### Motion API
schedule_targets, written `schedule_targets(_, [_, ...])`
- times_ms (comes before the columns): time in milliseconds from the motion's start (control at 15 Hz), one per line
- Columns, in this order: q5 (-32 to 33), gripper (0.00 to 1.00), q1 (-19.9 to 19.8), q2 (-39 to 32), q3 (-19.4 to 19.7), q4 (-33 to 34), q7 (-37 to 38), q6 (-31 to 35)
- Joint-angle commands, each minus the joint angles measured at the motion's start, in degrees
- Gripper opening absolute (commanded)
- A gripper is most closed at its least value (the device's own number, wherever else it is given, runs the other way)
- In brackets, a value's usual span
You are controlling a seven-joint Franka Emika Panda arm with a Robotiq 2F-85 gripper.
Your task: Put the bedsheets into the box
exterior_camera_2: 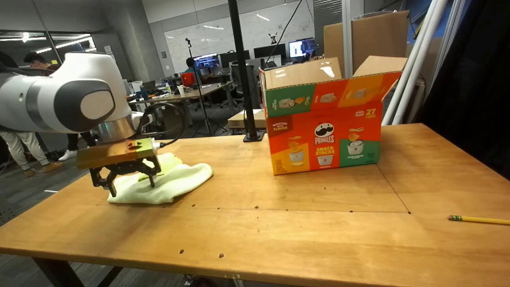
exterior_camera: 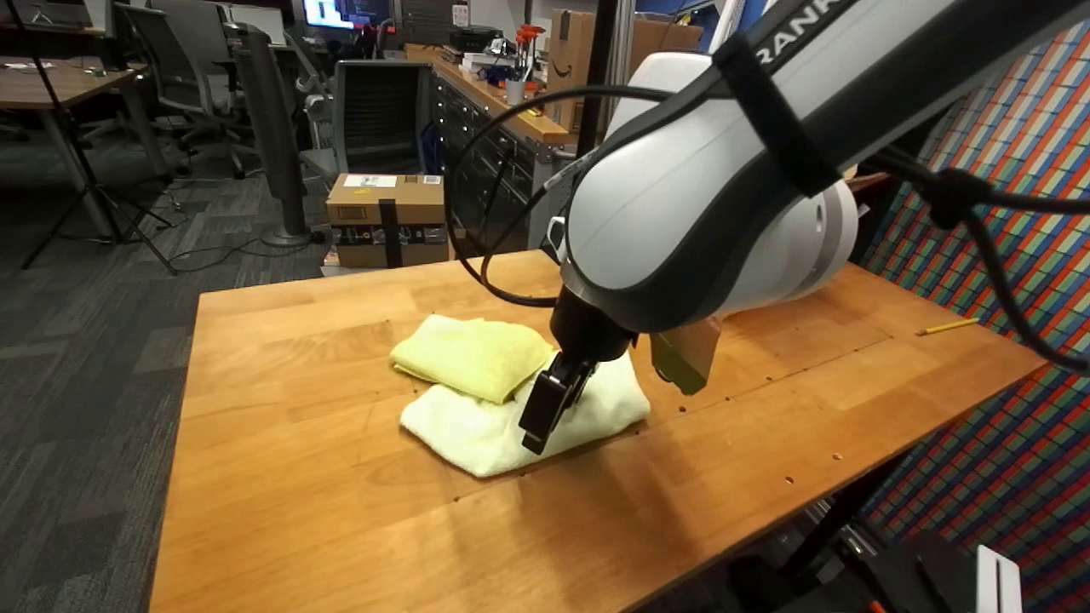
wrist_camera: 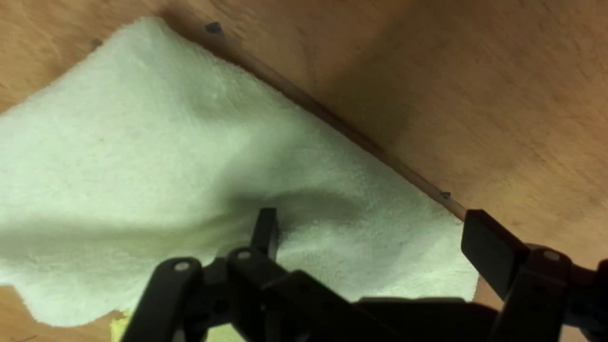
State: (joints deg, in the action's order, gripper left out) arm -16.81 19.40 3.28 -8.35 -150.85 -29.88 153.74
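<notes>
The cream-white cloth [exterior_camera: 460, 432] lies folded on the table in both exterior views [exterior_camera_2: 179, 183], with the pale yellow-green cloth [exterior_camera: 473, 353] partly on it at the back. The yellow-green cloth [exterior_camera_2: 169, 160] also shows behind the gripper. The pink cloth is out of view or hidden. My gripper [exterior_camera_2: 132, 190] is open and low over the cream-white cloth, fingers pointing down. In the wrist view the fingers [wrist_camera: 374, 230] are wide apart over the cloth [wrist_camera: 133, 161], one near its edge; nothing is gripped. The orange box [exterior_camera_2: 324, 139] stands flaps up; its inside is hidden.
A pencil [exterior_camera_2: 478, 220] lies on the wooden table [exterior_camera_2: 299, 239]. A black pole [exterior_camera_2: 241, 71] rises at the table's back edge, between the arm and the box. A black cable [exterior_camera: 464, 204] loops beside the arm. A taped carton [exterior_camera: 387, 209] stands beyond the table.
</notes>
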Motion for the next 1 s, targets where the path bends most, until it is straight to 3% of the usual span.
schedule_targets(0, [-4.1, 1.00, -1.4, -2.7, -1.1, -0.2, -5.0, 2.8])
schedule_targets(333, [-7.6, 0.97, -2.9, -4.8, -2.7, -0.2, -8.6, 3.9])
schedule_targets(400, [-8.2, 0.74, -3.2, -4.9, -3.0, -0.2, -9.4, 3.9])
schedule_targets(533, [-8.0, 0.69, -3.6, -4.7, -3.5, -0.5, -9.1, 4.0])
schedule_targets(933, [-6.3, 0.20, -4.1, -1.2, -3.9, -0.9, -6.7, 0.9])
